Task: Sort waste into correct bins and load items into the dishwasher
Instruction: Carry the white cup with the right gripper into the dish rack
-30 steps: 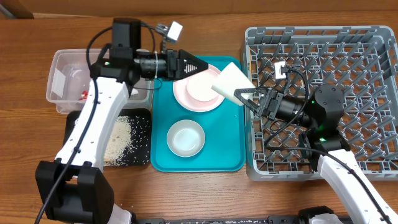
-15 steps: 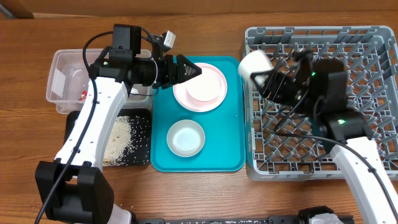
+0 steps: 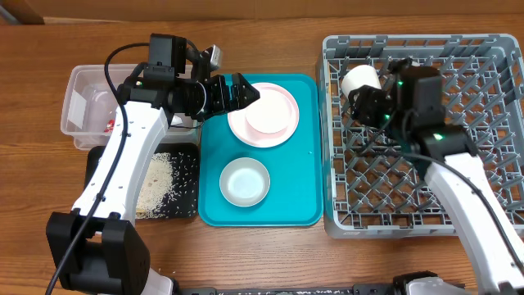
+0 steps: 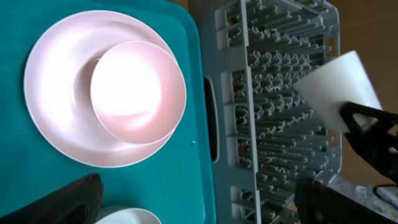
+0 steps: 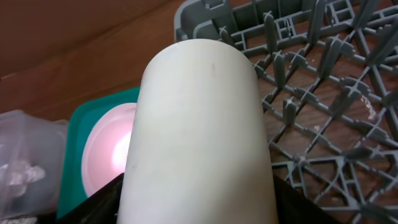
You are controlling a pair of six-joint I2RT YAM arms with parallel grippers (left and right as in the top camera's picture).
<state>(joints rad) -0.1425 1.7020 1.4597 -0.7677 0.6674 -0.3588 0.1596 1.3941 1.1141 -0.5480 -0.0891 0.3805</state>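
My left gripper [image 3: 243, 90] hangs spread wide and empty over the far half of the teal tray [image 3: 307, 164], at the edge of the pink-white plate [image 3: 264, 115]. My right gripper [image 3: 367, 97] is clamped on the white cup [image 3: 358, 78], over the grey dish rack [image 3: 426, 205] right of the tray. Left of the tray, the white label [image 3: 78, 105] on the clear tub [image 3: 90, 82] is too small to read, and my left arm hides part of the tub.

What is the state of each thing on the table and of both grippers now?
white cup, gripped, over a corner of the dish rack.
right gripper, shut on the white cup.
left gripper, open, empty, over the pink plate's edge.
pink plate, flat on the teal tray.
white bowl, upright, empty, on the teal tray.
black tray, holds rice scraps.
clear tub, holds a candy wrapper.
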